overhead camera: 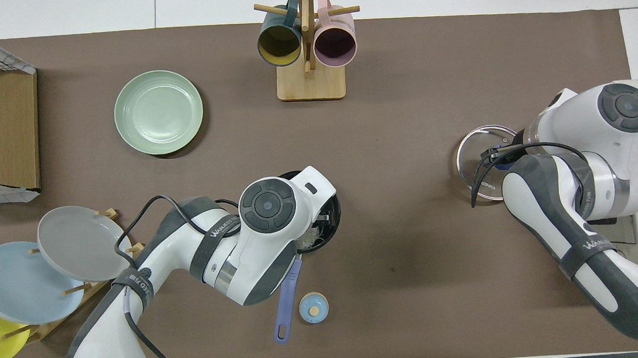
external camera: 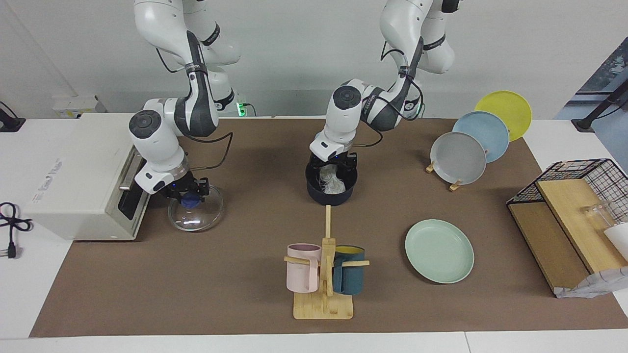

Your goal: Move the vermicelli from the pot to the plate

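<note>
The dark navy pot (external camera: 331, 192) stands mid-table, its blue handle (overhead camera: 286, 300) pointing toward the robots. The whitish vermicelli (external camera: 333, 184) lies inside it; a little also shows in the overhead view (overhead camera: 314, 237). My left gripper (external camera: 334, 169) reaches down into the pot, open, with a finger on each side of the clump. The mint-green plate (external camera: 439, 251) (overhead camera: 158, 112) lies bare, farther from the robots than the pot and toward the left arm's end. My right gripper (external camera: 190, 190) is down at the blue knob of a glass lid (external camera: 195, 212) lying on the mat.
A wooden mug rack (external camera: 324, 274) with a pink and a dark teal mug stands farther out than the pot. A rack with grey (external camera: 458, 158), light blue and yellow plates and a wire shelf (external camera: 569, 215) are at the left arm's end. A white appliance (external camera: 83, 176) stands beside the lid. A small light blue disc (overhead camera: 313, 307) lies by the handle.
</note>
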You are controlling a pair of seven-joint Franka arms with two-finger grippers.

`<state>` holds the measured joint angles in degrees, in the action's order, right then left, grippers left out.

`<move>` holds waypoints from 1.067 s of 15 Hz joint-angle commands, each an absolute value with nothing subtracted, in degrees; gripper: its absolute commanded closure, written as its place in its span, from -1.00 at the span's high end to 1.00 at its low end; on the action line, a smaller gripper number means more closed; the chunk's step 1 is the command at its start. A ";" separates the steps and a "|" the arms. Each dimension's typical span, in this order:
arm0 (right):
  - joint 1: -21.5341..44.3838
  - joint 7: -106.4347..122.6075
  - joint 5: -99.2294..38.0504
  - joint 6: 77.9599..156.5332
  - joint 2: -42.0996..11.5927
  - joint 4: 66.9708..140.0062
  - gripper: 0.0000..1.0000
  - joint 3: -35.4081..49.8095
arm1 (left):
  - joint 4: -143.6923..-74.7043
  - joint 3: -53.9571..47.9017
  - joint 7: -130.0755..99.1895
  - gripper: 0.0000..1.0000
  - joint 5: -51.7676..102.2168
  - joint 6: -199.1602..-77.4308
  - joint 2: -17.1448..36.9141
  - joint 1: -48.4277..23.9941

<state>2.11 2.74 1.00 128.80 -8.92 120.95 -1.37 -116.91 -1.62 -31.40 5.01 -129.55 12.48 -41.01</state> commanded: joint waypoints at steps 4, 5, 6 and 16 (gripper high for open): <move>1.49 2.37 0.35 130.61 -8.26 121.90 0.54 -1.05 | -117.86 -1.14 -31.29 0.70 5.80 -132.63 13.54 -42.01; 1.49 2.37 0.35 130.61 -8.26 121.82 0.73 -1.05 | -117.86 -1.14 -31.29 -0.04 5.80 -132.63 13.54 -42.01; 1.41 2.37 0.35 130.52 -8.35 121.56 0.85 -0.97 | -117.86 -1.14 -31.29 -0.76 5.80 -132.54 13.54 -42.01; 0.97 2.29 0.09 102.25 -4.49 99.69 1.00 -1.14 | -108.66 -0.62 -31.29 -1.00 6.06 -115.00 8.01 -39.30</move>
<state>1.86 2.70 0.93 109.39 -6.17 104.88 -1.55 -112.31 -1.03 -31.48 5.04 -122.58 11.23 -40.72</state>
